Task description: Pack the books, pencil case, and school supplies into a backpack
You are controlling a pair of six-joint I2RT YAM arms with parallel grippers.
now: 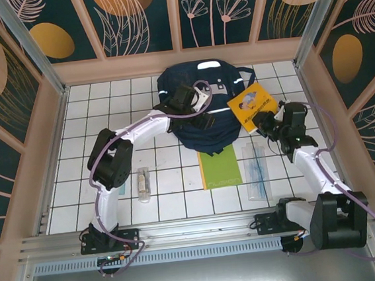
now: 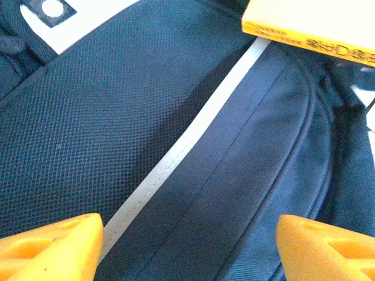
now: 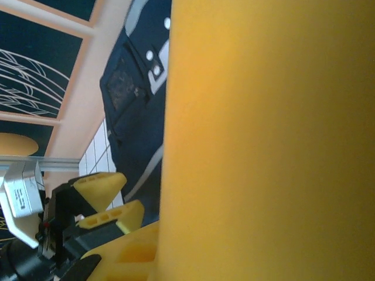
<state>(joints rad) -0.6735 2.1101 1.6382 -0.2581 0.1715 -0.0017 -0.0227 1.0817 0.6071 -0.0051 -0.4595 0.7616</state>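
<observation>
Roughly, backpack (image 1: pixel 221 134) long axis near-to-far

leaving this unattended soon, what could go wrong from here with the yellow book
The right claw grips the yellow book near one edge only; it may pivot or slip.
The left claw is open over the backpack, with no opening visible there; the book may have nowhere to go.
Book and left claw are close; they could bump.

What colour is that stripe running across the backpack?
White, against the navy backpack fabric; the left wrist view shows the stripe best.
</observation>
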